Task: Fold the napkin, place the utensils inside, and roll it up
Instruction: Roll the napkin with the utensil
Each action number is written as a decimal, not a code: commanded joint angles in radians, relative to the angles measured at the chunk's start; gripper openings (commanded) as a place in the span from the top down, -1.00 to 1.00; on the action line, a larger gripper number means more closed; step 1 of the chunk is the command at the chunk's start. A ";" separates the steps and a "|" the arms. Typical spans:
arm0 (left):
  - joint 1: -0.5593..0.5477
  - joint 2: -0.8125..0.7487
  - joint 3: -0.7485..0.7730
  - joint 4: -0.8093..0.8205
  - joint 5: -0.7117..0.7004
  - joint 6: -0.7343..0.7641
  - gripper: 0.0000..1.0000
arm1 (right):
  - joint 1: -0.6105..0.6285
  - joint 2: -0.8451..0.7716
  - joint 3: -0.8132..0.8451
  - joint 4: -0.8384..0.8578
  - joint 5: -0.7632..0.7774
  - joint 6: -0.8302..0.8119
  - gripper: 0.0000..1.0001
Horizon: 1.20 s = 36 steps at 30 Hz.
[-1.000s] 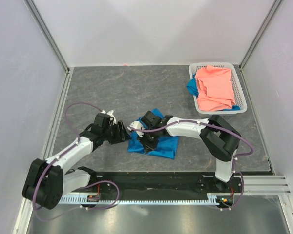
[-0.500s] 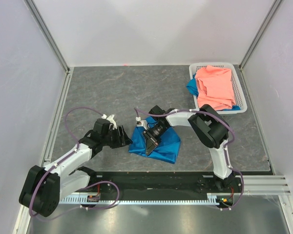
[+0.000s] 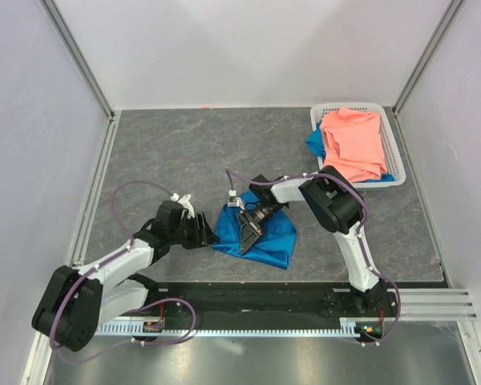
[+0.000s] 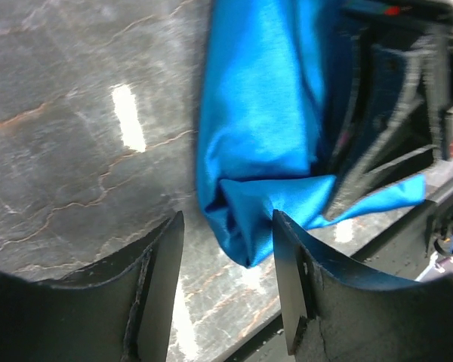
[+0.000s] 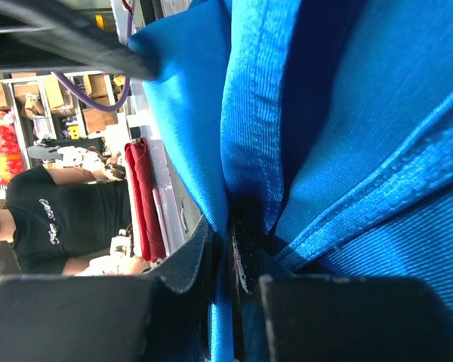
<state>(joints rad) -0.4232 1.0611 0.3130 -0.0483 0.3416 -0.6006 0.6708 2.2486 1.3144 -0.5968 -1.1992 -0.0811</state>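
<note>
**Right gripper** (image 5: 232, 253): jaws nearly together, pinching a raised fold of the napkin (image 3: 272, 237). The cloth runs down between the pads. The wrist sits low over the cloth's middle.

**Left gripper** (image 4: 226, 220): jaws apart, holding nothing. A bunched corner of the napkin sits just ahead of and between the tips, not clamped.

**Napkin**: bright blue, crumpled on the table (image 3: 168, 152), centre front, between the two grippers. It is partly doubled over with uneven edges, and no neat fold is to be seen.

**Utensil**: cannot be made out. If present, it is hidden by the cloth or the right gripper.

**Basket** (image 3: 395, 156): far right corner, well apart, holding a pink cloth (image 3: 353, 144).

**Step in hand, as judged**: folding, early in the task.

**Handling notes**:
- The left jaws should advance over the loose corner and close on one layer only before any pull.
- Both grips should then draw in opposite directions, low over the table, to flatten the cloth.
- Soft fabric slides and drags, so a lift from the right pinch alone would likely bunch it further.
</note>
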 commanded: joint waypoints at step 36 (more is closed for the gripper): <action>-0.022 0.181 0.052 -0.028 0.024 0.016 0.96 | 0.030 -0.504 -0.015 0.003 0.679 -0.043 -0.20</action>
<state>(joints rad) -0.4393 1.2362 0.3447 0.0235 0.3973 -0.6193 0.6590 1.9125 1.3556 -0.6739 -0.7765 -0.0921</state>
